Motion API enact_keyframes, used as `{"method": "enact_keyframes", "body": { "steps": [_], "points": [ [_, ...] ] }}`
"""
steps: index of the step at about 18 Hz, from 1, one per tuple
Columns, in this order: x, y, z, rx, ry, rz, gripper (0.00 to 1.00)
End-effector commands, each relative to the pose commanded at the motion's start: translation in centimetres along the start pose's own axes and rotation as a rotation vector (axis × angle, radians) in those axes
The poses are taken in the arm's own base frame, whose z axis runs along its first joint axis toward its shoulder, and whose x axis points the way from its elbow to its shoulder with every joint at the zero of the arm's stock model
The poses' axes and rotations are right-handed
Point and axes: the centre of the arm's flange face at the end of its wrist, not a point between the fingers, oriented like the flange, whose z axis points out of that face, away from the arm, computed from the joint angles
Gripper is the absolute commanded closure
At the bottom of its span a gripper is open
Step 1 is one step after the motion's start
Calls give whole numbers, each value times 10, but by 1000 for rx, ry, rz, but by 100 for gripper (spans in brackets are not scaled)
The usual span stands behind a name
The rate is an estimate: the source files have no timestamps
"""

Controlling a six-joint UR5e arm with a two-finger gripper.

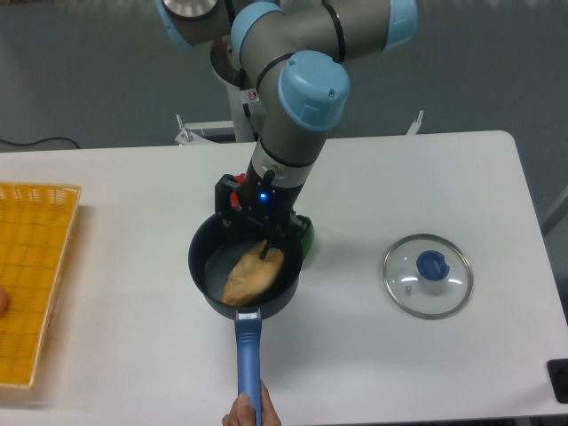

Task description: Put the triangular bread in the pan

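Surface: white table (426, 373) against a grey wall.
Gripper: the gripper (263, 238) sits low over the pan's far rim; whether its fingers are apart or together cannot be told.
Bread: the triangular bread (253, 272) lies tilted inside the pan (202, 266), right of centre.
Handling: judged light, fairly stiff, crumbly; best pinched at an edge.
Surroundings: a hand (248, 414) grips the blue handle; a green object (304, 236) touches the pan; glass lid (428, 275) and yellow tray (31, 275) lie well apart.
Obstruction: none apparent.

Bright even overhead light, soft shadows — sharp
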Motion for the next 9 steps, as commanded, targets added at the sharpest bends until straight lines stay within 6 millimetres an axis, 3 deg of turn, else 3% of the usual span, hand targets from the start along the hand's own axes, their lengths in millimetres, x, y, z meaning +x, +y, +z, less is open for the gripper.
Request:
{"method": "enact_keyframes", "body": {
  "steps": [4, 7, 9],
  "points": [
    [2, 1, -4, 2, -5, 0, 18],
    [1, 2, -9, 9, -16, 3, 0],
    [0, 6, -16, -15, -47, 33, 0]
  ]
}}
